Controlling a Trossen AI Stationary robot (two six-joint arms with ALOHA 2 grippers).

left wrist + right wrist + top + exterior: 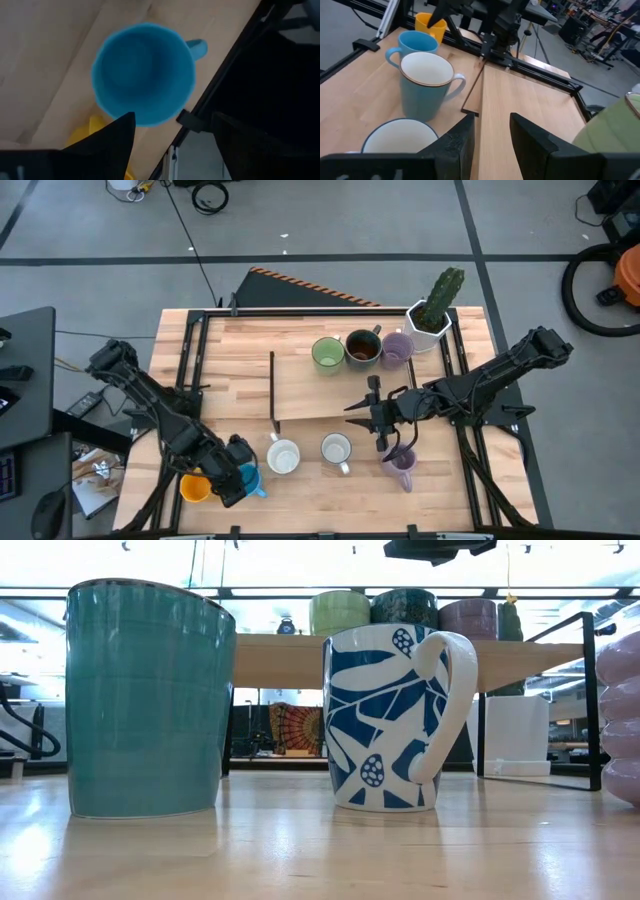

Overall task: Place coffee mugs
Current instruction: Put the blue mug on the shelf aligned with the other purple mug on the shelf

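Note:
My left gripper is open and looks straight down on the blue mug, which stands upright by the table's near left edge. The orange mug stands next to it. My right gripper is open and empty, raised over the table's middle and pointing left. Two white-inside mugs and a lavender mug stand on the near half of the table. The green mug, dark brown mug and second lavender mug stand on the raised board at the far side.
A white hexagonal pot with a cactus stands on the table top beyond the far right corner of the raised board. Black frame rails run along both sides of the table. The low view shows one near mug as teal and the other as white with a blue pattern.

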